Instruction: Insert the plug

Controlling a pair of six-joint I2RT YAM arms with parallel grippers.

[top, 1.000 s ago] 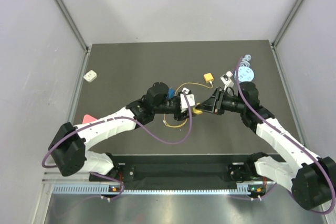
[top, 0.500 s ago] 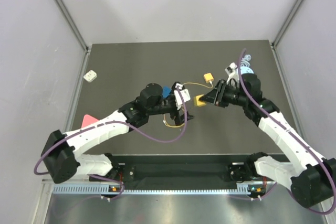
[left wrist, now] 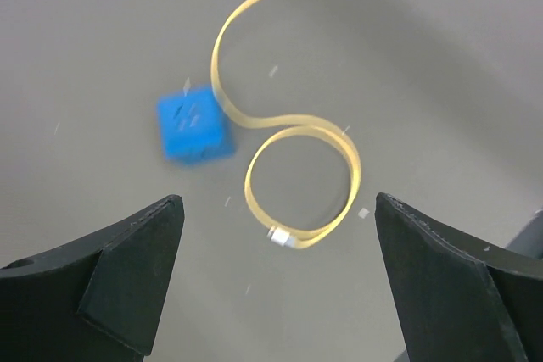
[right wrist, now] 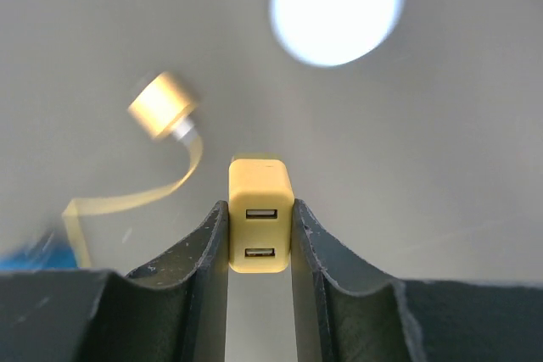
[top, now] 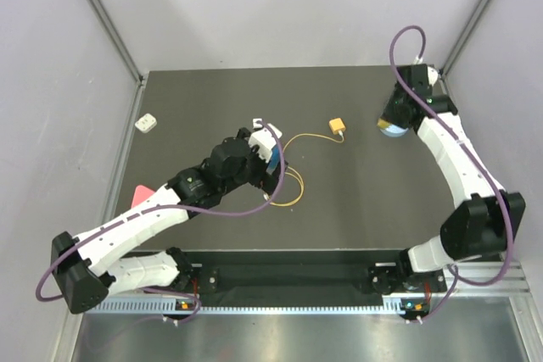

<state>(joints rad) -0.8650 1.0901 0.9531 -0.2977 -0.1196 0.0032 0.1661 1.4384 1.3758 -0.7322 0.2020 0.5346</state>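
Two things have changed within the last second. The left pincer (left wrist: 277,209), which a moment ago met the right pincer (right wrist: 260,209) over the middle of the table (top: 212,91), has spread its jaws wide and drawn back. The right one has swung away to the far right corner. It is clamped on a yellow block (right wrist: 260,177) that has two socket slots on its near face and no cable, and nothing sits in either slot. The left pincer holds nothing. Another yellow block lies loose on the table between the two pincers, touching neither. From the left pincer it lies beyond the fingertips, at the far end of the yellow cable (left wrist: 288,125), whose loop lies directly below the open jaws with a blue block (left wrist: 195,123) just left of it. From the right pincer that block lies ahead and to the left, and a pale round disc (right wrist: 338,8) lies ahead to the right. I judge the insertion not made; the plug is still held in the right pincer. No brand, label or writing is legible, and the dark marks on the blue block are too blurred to read.
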